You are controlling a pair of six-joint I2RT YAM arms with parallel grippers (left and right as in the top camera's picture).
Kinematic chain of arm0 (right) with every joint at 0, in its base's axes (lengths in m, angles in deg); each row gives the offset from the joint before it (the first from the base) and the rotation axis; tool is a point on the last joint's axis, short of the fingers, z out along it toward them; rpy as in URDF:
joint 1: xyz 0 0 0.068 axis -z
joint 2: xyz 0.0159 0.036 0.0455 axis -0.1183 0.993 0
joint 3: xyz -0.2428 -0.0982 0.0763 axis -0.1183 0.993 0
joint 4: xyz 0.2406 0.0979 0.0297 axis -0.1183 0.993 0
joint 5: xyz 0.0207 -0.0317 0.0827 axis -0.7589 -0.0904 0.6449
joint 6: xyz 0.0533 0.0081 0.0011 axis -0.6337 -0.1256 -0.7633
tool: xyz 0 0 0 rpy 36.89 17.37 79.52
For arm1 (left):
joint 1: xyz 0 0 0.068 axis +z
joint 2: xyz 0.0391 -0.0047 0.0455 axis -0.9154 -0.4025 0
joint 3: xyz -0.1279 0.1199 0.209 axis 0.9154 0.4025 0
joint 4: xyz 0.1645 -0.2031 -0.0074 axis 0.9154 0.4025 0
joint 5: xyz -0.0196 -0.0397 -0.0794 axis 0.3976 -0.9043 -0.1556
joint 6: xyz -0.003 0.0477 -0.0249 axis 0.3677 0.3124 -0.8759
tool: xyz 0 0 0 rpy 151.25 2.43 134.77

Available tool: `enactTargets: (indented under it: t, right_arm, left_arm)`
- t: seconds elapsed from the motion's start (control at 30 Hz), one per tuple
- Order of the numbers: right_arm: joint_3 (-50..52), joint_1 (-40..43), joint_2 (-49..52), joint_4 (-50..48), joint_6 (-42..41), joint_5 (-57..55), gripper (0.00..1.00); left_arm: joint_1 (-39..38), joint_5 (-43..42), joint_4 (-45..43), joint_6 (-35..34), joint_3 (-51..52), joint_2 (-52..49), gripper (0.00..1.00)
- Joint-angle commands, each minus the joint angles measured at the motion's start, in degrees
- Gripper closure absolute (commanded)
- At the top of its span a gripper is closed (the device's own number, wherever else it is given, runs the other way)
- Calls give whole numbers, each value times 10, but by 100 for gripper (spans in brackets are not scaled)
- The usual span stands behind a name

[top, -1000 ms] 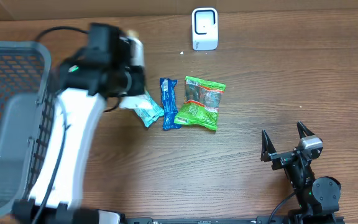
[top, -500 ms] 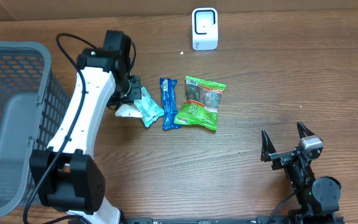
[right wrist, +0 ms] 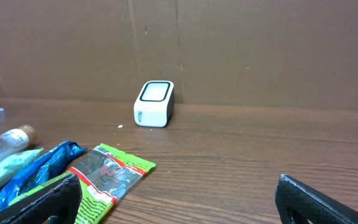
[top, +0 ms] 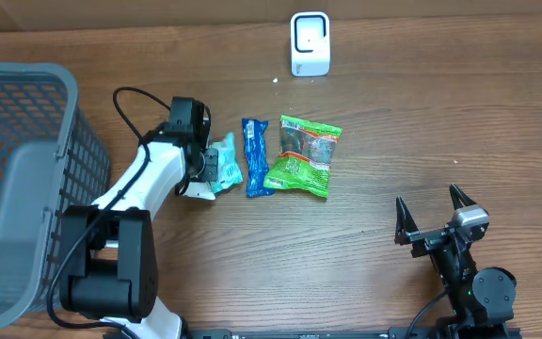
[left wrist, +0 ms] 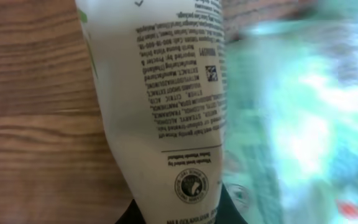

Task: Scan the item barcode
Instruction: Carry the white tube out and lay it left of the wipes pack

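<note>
At the far left stands a gray mesh basket [top: 22, 179], well apart from the step in hand. Next to it the left arm reaches down to the counter [top: 393, 113], and its left fingers [left wrist: 230, 214] appear clamped on the narrow end of a white tube [left wrist: 160, 112], which sits low over the wood just beside a teal packet [top: 224, 162]. From above I cannot tell whether tube and packet touch. The wrist view shows fine print and a small square code on the tube, but no barcode, so its position is unknown. Right of the teal packet lie a blue packet [top: 255, 155] and a green packet [top: 304, 155], close together. Beyond them, at the back edge, sits the white scanner [top: 310, 42]. To do this step well, the arm should probably set the tube down and let go of it, without dragging the teal packet. It should then leave the tube on the counter and move away. The grip is at the tube's end, so slow lowering should keep it from swinging or slipping. At the far right, the right fingers [top: 401, 224] stand wide apart, holding nothing.
</note>
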Motion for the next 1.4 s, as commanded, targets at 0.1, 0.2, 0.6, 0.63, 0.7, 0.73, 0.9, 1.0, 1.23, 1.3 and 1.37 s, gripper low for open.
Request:
enactTargets:
  t: [0.1,0.2,0.6,0.63,0.7,0.73,0.9,1.0,1.23,1.3,1.37]
  right_arm:
    - [6,-3,-5,-3,-1,0,0]
    - [6,-3,-5,-3,-1,0,0]
    - [6,-3,-5,-3,-1,0,0]
    - [6,-3,-5,-3,-1,0,0]
    - [6,-3,-5,-3,-1,0,0]
    - [6,-3,-5,-3,-1,0,0]
    - [6,-3,-5,-3,-1,0,0]
    - [6,-3,-5,-3,-1,0,0]
    - [6,-3,-5,-3,-1,-1,0]
    - [6,-3,-5,-3,-1,-1,0]
    - [6,-3,-5,-3,-1,0,0]
  left_arm:
    - [-8,-1,-69,43,57,3,96]
    - [-15,-2,-75,43,57,3,96]
    - [-11,-1,37,45,-34,16,0]
    - [-11,-1,65,45,-55,16,0]
    - [-11,-1,113,45,-94,16,0]
    - [-11,-1,138,45,-118,16,0]
    - [-12,-1,268,45,-253,16,0]
    - [-13,-1,352,38,-356,16,0]
    - [-13,-3,512,-3,-592,23,0]
    - [-12,-3,555,-15,-663,30,0]
    - [-12,-3,577,-20,-700,38,0]
